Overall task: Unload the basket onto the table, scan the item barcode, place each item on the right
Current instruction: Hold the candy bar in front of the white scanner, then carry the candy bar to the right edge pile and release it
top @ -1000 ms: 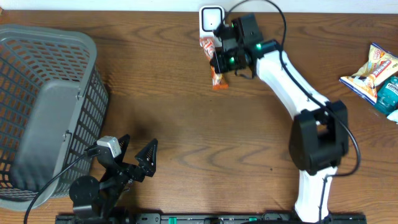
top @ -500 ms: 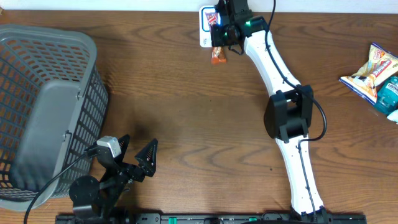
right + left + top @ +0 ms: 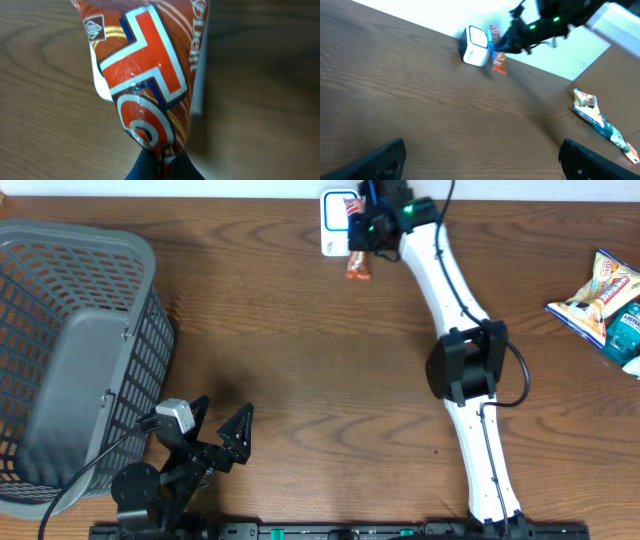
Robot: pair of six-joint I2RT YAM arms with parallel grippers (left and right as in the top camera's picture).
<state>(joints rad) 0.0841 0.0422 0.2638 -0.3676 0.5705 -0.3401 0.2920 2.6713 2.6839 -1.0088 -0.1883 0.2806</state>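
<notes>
At the scanner [image 3: 338,220], my right fingers [image 3: 142,172] clamp the snack packet [image 3: 145,75]; I'd tilt it slowly, barcode facing in. Left fingers [image 3: 385,157] spread.

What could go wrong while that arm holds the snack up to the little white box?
The right gripper pinches the orange packet around its middle, but it might slip out. The wrapper looks creased and no barcode shows in the wrist view, so the scanner may not read it. The scanner sits by the table at its far edge; a bump could shift it.
</notes>
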